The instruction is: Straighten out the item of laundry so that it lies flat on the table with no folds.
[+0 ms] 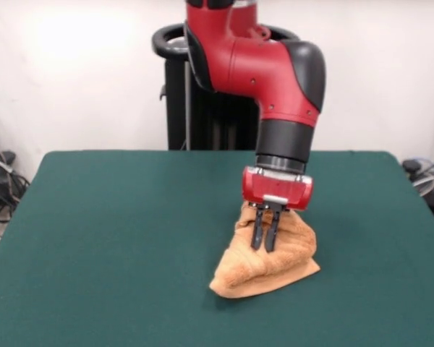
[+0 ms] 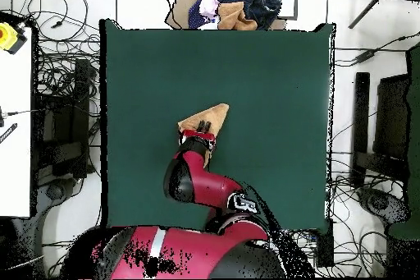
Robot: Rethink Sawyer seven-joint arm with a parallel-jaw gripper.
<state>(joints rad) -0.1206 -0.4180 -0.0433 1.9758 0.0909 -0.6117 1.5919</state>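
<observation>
1. Towel (image 1: pixel 267 264) – light orange-tan terry cloth – sits bunched in a folded heap on the green surface (image 1: pixel 116 238), right of centre in the front view and toward its near half. In the overhead view it shows as a small wedge (image 2: pixel 209 118) near the middle of the surface (image 2: pixel 271 71).
2. Claw (image 1: pixel 265 238) hangs at a tilt over the heap. Its two dark fingers (image 1: pixel 257 233) stand close together, narrow, with tips at the upper folds. Cloth is pinched between them.
3. Handling, in our judgement: the item is light, soft and limp. It will drape and drag rather than slide as one piece, and the pile should give fair friction against the felt-like surface. No fragility concern.
4. Hold point, in our judgement: a free corner or hemmed edge – the pale lower corner (image 1: pixel 224 285) toward the front camera is the most exposed. Gripping the middle of the heap would lift several layers together and leave the folds in place.
5. Task status: not flat; folds remain throughout.
</observation>
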